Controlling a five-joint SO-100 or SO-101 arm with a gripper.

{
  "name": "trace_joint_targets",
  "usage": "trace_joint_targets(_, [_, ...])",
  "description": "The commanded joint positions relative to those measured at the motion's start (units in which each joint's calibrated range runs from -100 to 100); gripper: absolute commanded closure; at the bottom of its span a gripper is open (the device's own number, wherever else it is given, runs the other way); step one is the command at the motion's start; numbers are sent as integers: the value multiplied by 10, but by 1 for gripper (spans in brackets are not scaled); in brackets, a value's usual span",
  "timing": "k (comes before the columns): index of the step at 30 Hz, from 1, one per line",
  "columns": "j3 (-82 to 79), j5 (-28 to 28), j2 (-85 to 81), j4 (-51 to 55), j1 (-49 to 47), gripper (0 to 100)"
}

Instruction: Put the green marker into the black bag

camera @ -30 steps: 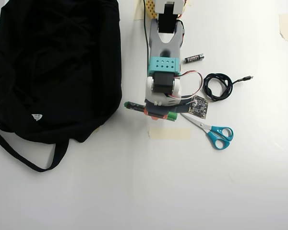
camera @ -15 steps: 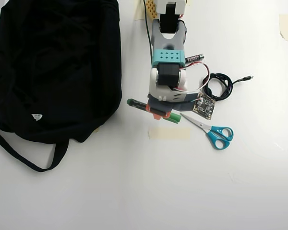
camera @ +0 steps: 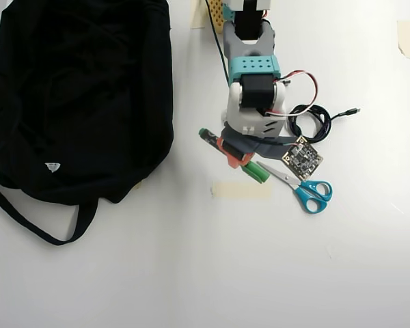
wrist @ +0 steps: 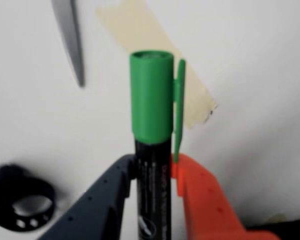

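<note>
The green marker (wrist: 152, 135) has a dark barrel with white print and a bright green cap pointing up in the wrist view. My gripper (wrist: 154, 172) is shut on its barrel, one dark finger on the left and one orange finger on the right. In the overhead view the marker (camera: 254, 170) lies slanted under my gripper (camera: 234, 156), cap toward the lower right, held above the white table. The black bag (camera: 75, 96) fills the upper left of the overhead view, well left of the marker, with its strap (camera: 34, 222) trailing below.
Blue-handled scissors (camera: 303, 187) lie just right of the marker, their blade (wrist: 70, 40) showing in the wrist view. A strip of beige tape (camera: 240, 190) sits below. A coiled black cable (camera: 313, 123) and a small circuit board (camera: 302, 158) are at the right.
My arm has swung to the right and lifted with the marker in its grip. The marker has turned from nearly level to slanting down-right, farther from the bag.
</note>
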State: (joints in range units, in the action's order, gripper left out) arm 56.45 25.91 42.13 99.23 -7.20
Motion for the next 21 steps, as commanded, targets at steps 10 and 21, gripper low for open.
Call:
trace_joint_targets(10, [32, -162, -184, 3, -45, 98])
trace_joint_targets(21, [38, -239, -188, 1, -47, 98])
